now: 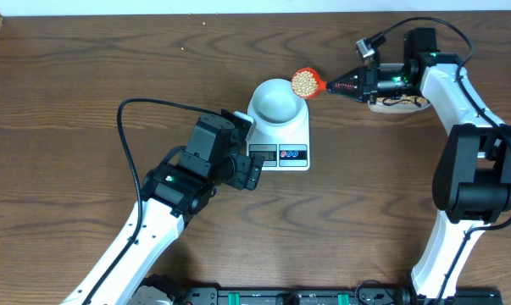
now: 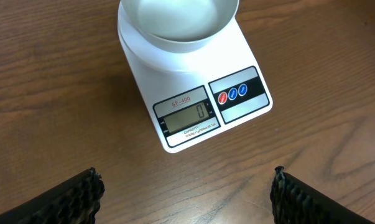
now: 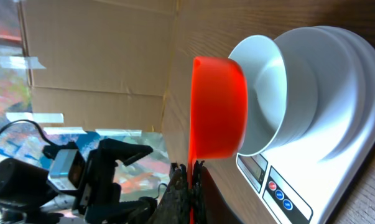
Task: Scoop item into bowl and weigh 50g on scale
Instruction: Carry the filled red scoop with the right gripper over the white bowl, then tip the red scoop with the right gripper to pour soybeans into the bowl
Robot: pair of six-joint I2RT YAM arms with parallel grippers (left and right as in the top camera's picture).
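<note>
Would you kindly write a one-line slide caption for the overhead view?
Right gripper holds a red plastic scoop full of tan beans beside the pale round bowl on the white digital scale.

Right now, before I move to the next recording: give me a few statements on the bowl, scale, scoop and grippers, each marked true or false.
1. The bowl sits on the scale. True.
2. Beans lie in the bowl. False: the bowl looks empty; the beans fill the red scoop, which is beside the bowl's rim.
3. The left gripper holds the scoop. False: the right gripper is shut on its handle; the left gripper is open and empty, at the left side of the scale.
4. The scale's display reads 0. True.
</note>
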